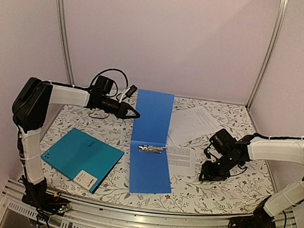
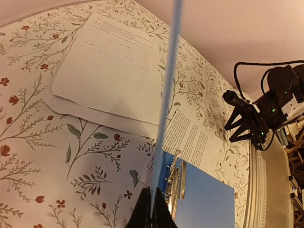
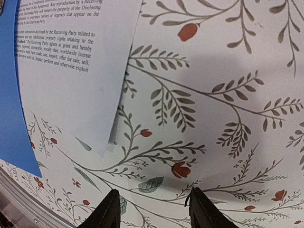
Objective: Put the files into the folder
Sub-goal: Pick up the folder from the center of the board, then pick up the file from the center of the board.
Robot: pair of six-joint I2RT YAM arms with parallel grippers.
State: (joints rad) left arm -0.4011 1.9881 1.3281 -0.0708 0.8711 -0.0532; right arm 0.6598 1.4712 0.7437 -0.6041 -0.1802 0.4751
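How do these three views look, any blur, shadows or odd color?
Top external view: soft, even, pinkish light. Left wrist view: warm dim cast; the blue folder cover, edge-on near the lens, is blurred. Right wrist view: print on the paper sheet is sharp; a soft shadow falls on the floral tablecloth.

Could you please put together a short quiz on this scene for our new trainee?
1. True or false: the teal folder lies closed.
2. Short answer: on which side of the blue folder do the printed sheets lie?
3. Pick one: what does the left pincer grip? A) the teal folder B) the blue folder's raised cover C) a printed sheet
Key: 1 true; 2 the robot's right; 3 B.
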